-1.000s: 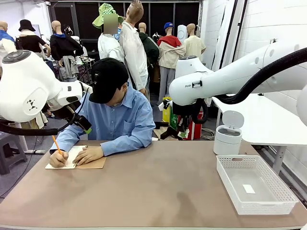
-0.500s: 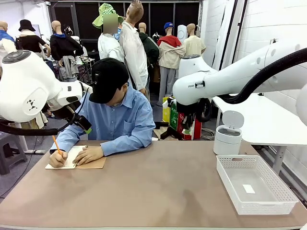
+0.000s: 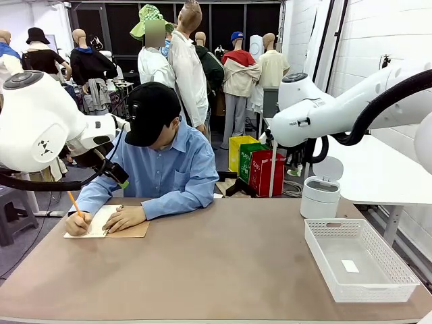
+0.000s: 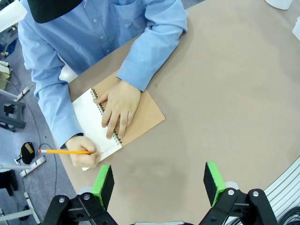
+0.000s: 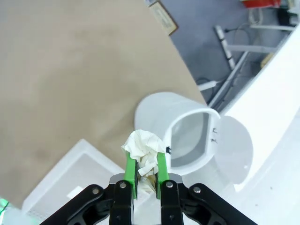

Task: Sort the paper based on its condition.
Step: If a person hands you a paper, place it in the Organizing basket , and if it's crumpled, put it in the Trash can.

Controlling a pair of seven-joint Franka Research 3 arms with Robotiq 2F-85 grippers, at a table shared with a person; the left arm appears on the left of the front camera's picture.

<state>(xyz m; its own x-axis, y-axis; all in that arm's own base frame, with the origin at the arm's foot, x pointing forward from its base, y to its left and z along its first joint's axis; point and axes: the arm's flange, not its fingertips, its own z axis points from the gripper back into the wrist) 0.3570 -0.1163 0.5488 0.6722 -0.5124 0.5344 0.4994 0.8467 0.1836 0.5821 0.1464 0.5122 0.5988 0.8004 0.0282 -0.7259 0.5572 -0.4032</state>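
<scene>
Right wrist view, right claw [image 5: 146, 160] pinching crumpled paper [image 5: 140, 143], brown table [image 5: 61, 70] and bin [image 5: 157, 108] below, left claw [image 4: 159, 180] wide

Fixed at the robot's edge of the bench [image 3: 223, 270], the front camera looks down at a slant across it at the person [image 3: 165, 158] seated on the far side, wide enough to take in both ends. The left wrist camera hangs high over the left end, facing almost straight down past its own claw [image 4: 158, 182] onto the notebook [image 4: 147, 119] and the person, both also seen from the front. The right wrist camera looks steeply down past its claw [image 5: 146, 161], closer in, at the open bin [image 5: 161, 110] and a corner of the basket [image 5: 70, 171], which the front view shows at the right.
</scene>
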